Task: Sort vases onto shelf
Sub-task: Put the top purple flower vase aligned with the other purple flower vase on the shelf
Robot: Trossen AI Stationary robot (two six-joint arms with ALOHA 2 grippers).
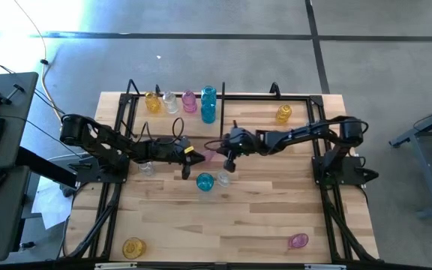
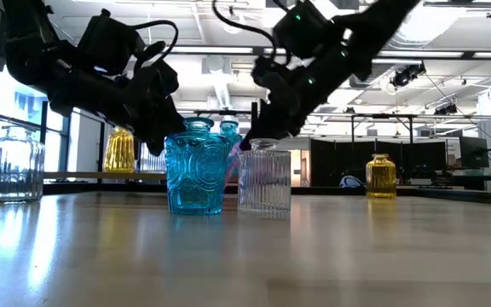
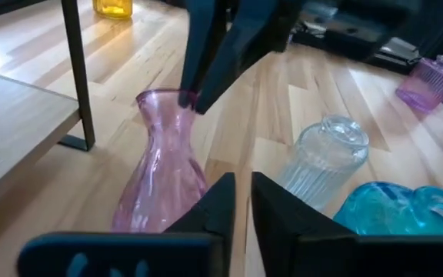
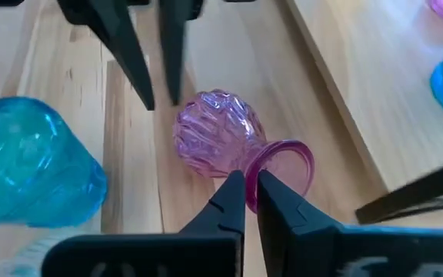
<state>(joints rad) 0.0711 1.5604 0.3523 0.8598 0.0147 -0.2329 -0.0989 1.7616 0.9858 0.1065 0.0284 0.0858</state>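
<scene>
A pink glass vase (image 4: 220, 144) with a bulbous ribbed body and a flared neck stands on the pale wood table (image 1: 253, 225) near its middle, just in front of the shelf (image 1: 223, 99). The right gripper (image 4: 250, 187) is clamped on the rim of this vase, its two dark fingers pinched together over the lip. In the left wrist view the same vase (image 3: 162, 165) stands upright with the right arm's fingers coming down onto its mouth. The left gripper (image 3: 241, 192) faces the vase from the other side, close to its body but not holding it, its fingers only a narrow slit apart.

Just in front of the pink vase stand a clear ribbed jar (image 2: 265, 176) and, to its left, a teal-blue vase (image 2: 196, 170), the two close together. A second clear jar (image 2: 8, 162) stands farther left, beneath the left arm.

On the shelf's left half a row of vases stands along the back: yellow (image 1: 152, 102), clear (image 1: 171, 101), pink (image 1: 190, 100) and a tall teal-blue bottle (image 1: 208, 104). On the right half a single yellow vase (image 1: 283, 113) stands alone.

At the table's near edge, a yellow vase (image 1: 133, 247) sits at the left and a pink one (image 1: 298, 241) at the right, well apart from the rest.
</scene>
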